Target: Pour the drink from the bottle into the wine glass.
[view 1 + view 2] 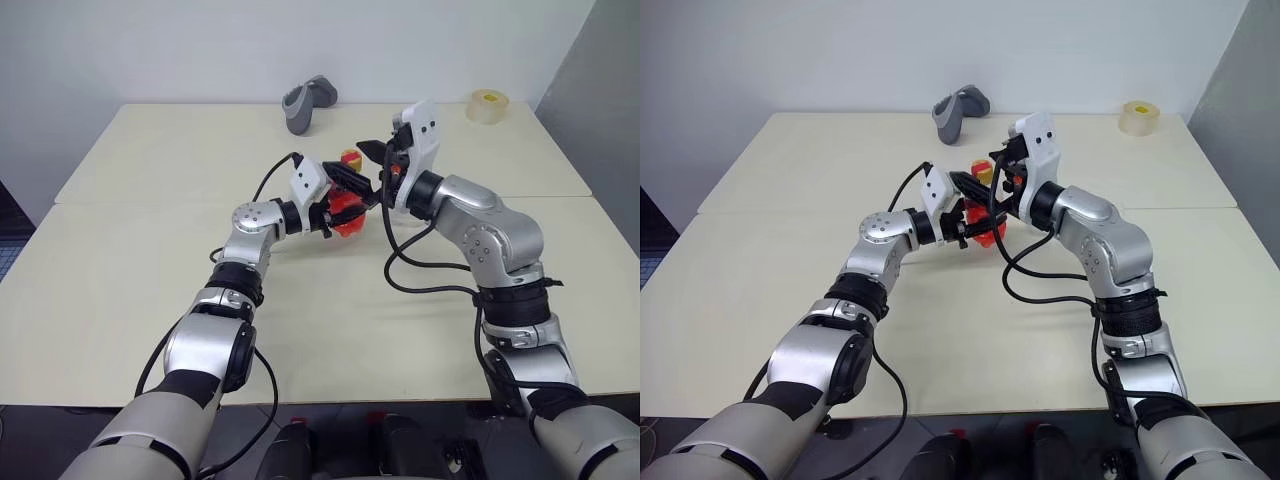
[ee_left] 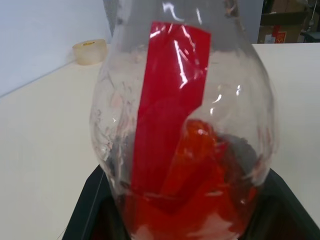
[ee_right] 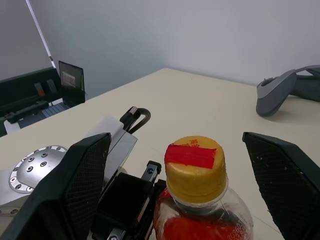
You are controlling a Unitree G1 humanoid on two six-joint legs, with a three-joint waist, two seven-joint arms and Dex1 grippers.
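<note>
From the head views, the left gripper (image 1: 345,205) is clamped around the bottle (image 1: 349,214), holding it upright above the pale surface (image 1: 150,270) near the middle. Red drink (image 1: 350,222) fills the bottle's lower part, and its yellow cap (image 1: 350,157) sticks up above the fingers. The right gripper (image 1: 378,170) hangs just beside the cap with its jaws spread wide, holding nothing. A grey handheld device (image 1: 307,103) lies at the far edge, and a tape roll (image 1: 487,106) sits in the far right corner.

In the left wrist view, the bottle (image 2: 182,125) sits close between the black fingers (image 2: 90,210), its red label strip facing the camera and the drink (image 2: 190,190) pooled low. The tape roll (image 2: 90,51) rests behind it.

In the right wrist view, the two black fingers (image 3: 80,185) stand far apart on either side of the cap (image 3: 194,167), not touching it. The cap is on, with a red strip across its top. The left gripper (image 3: 125,200) grasps the bottle below. The grey device (image 3: 285,90) lies beyond.
</note>
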